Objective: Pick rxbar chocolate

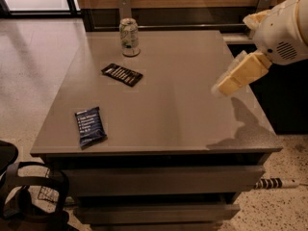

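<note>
Flat black rxbar chocolate (122, 74); cream gripper (225, 85) over smooth table (183, 114) at right, opening unclear.

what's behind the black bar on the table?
A drink can stands upright behind the black bar, apart from it. Further back is a metal bracket, its lower end covered by the can. The gripper hangs over the right side of the table, far from both.
</note>
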